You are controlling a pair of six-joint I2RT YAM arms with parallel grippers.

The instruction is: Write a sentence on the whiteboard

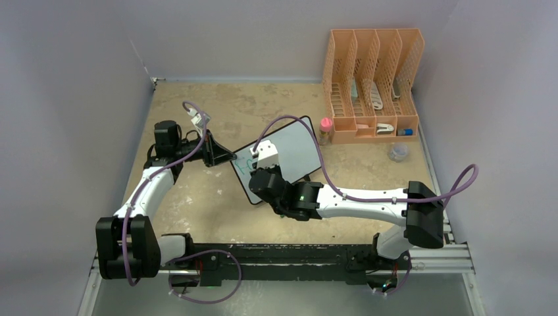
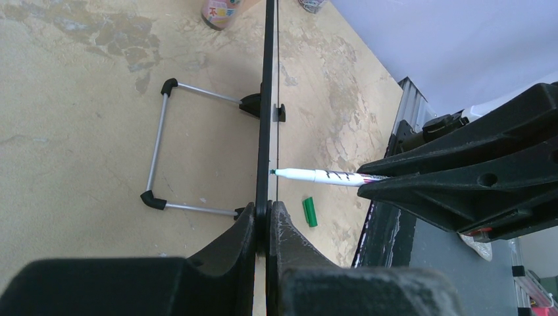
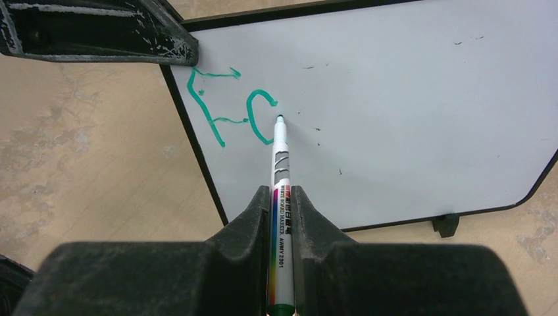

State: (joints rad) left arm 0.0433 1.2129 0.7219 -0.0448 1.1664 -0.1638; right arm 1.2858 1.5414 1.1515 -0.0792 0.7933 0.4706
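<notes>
The whiteboard (image 1: 299, 146) stands tilted at mid-table and appears edge-on in the left wrist view (image 2: 268, 99). My left gripper (image 1: 227, 158) (image 2: 268, 214) is shut on its left frame edge. My right gripper (image 1: 258, 172) (image 3: 281, 194) is shut on a white board marker (image 3: 281, 158) (image 2: 322, 176). The marker's green tip touches the board (image 3: 408, 99). Of the sentence (image 3: 227, 108), a green "F" and an open curved stroke beside it show near the board's upper left corner. A finger (image 3: 131, 33) of the left gripper shows at that corner.
The marker's green cap (image 2: 309, 212) lies on the table in front of the board. The board's wire stand (image 2: 158, 151) props it up from behind. An orange file rack (image 1: 372, 85), a pink-capped bottle (image 1: 325, 130) and a small clear container (image 1: 397, 153) stand at the back right.
</notes>
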